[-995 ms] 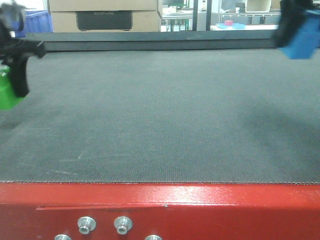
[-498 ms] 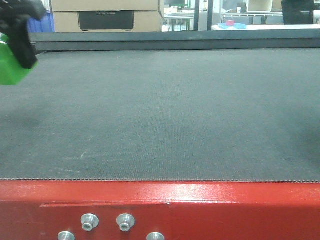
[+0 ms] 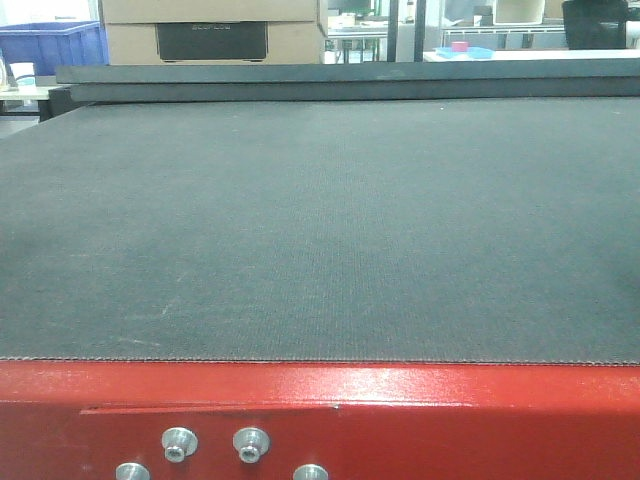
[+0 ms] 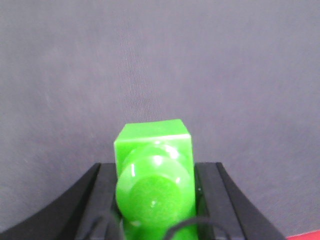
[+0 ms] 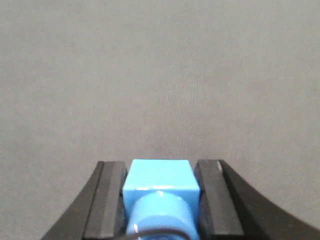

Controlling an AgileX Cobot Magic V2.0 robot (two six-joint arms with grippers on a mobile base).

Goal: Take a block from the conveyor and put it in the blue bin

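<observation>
Left hand: the left hand point(image 4: 155, 172) is closed narrow on a green block point(image 4: 152, 142), whose square end pokes out past the black fingers point(image 4: 97, 200) pressing on either side.

Right hand: the right hand point(image 5: 160, 172) is clamped the same way on a blue block point(image 5: 160, 177), which sits square between the two jaws.

Beneath the hands: both wrist views look down on plain grey fabric, by its texture the belt. A sliver of red shows at the lower right corner of the left wrist view. How high either block hangs above the belt cannot be told.

Conveyor: from the front, the conveyor point(image 3: 320, 220) runs wide and dark grey with no block lying on it, above its glossy red frame point(image 3: 480, 410) and silver bolts point(image 3: 250, 442). Neither hand appears in this view.

Blue bin: the blue bin point(image 3: 60, 45) stands beyond the belt's far left corner, beside a cardboard box point(image 3: 210, 12) and well apart from the middle of the belt. It is in neither wrist view.

Done: the grab looks complete, with one block held firmly in each hand.

Left: the carry to the bin and the release. No block can be seen inside the bin from here, so the placing appears not yet done for either one.
</observation>
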